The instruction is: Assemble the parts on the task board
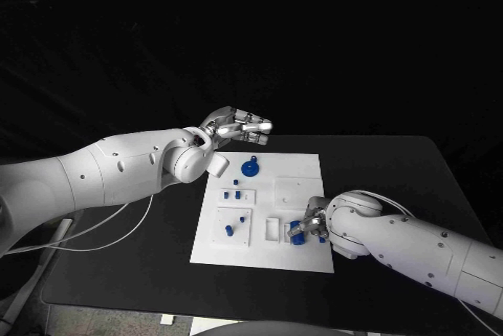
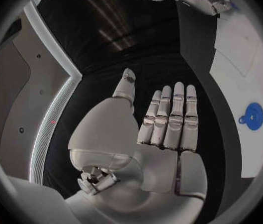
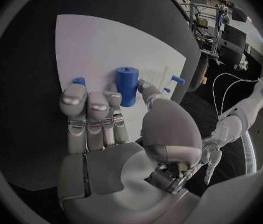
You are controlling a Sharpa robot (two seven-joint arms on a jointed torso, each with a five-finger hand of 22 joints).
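Black table [image 1: 398,169] against a dark backdrop, pale speckled floor [image 1: 115,318] below, white cable [image 1: 99,241] trailing beside it

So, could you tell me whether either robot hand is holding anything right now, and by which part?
The left robot hand holds nothing, its fingers straight. The right robot hand has its fingertips at the side of a blue cylinder on the task board; a firm hold cannot be told.

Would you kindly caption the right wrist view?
Right hand reaches over the task board toward a blue cylinder.

Dim room, black surround, task board [image 1: 262,205] brightly lit from above, wrist views fisheye-bent at rims, slight softness throughout
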